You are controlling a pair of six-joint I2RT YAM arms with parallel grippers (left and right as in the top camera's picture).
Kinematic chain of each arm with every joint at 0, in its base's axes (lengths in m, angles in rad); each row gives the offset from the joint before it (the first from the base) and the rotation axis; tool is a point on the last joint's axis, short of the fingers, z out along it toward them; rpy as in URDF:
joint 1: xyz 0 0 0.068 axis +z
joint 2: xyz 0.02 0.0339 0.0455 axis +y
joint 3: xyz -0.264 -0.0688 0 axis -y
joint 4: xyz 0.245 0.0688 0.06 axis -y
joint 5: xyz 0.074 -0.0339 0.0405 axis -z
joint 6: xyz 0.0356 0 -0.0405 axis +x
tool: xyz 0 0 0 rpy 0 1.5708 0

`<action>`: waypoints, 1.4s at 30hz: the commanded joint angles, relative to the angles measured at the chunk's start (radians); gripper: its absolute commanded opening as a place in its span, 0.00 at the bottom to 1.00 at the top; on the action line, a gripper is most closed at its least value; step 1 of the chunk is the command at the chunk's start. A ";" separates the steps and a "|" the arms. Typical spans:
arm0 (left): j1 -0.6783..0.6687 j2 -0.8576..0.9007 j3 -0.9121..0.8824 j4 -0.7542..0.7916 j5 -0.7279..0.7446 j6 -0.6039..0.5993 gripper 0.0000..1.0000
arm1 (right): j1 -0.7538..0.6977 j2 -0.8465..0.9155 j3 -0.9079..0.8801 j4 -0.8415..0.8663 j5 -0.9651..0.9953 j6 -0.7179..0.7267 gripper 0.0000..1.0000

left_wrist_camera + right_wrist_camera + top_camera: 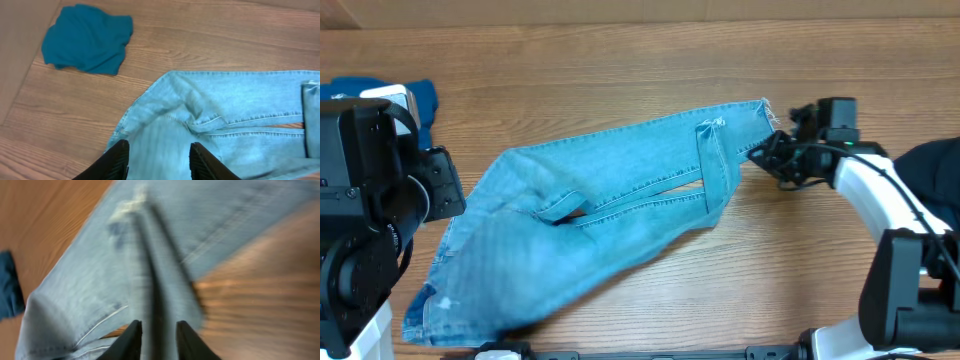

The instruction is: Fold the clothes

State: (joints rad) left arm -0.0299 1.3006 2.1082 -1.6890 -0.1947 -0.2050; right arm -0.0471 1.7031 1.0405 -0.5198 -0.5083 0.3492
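Note:
The pale-blue jeans lie folded over on the wooden table, the frayed hems at the upper right and the waistband at the lower left. In the left wrist view, my left gripper hangs open above the jeans near their left edge, with only cloth showing beneath the gap. My right gripper sits just off the hem end. Its jaws stand a little apart over a blurred fold of denim, gripping nothing that I can see.
A royal-blue garment lies crumpled at the far left, partly behind the left arm. A dark navy garment lies at the right edge behind the right arm, and a corner of the royal-blue one shows in the right wrist view.

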 commanded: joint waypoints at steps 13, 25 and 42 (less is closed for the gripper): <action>0.011 -0.005 0.018 0.014 0.031 0.026 0.42 | 0.206 0.106 0.013 0.166 0.185 -0.028 0.65; 0.011 0.004 0.018 0.025 0.031 0.026 0.43 | 0.191 0.096 0.047 0.149 0.121 -0.031 0.04; 0.011 0.050 0.018 0.031 0.039 0.026 0.42 | -0.296 0.022 0.078 0.047 -0.135 -0.092 0.04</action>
State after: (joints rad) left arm -0.0299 1.3472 2.1082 -1.6691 -0.1654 -0.2012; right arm -0.3248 1.7535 1.1019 -0.4160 -0.6456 0.3382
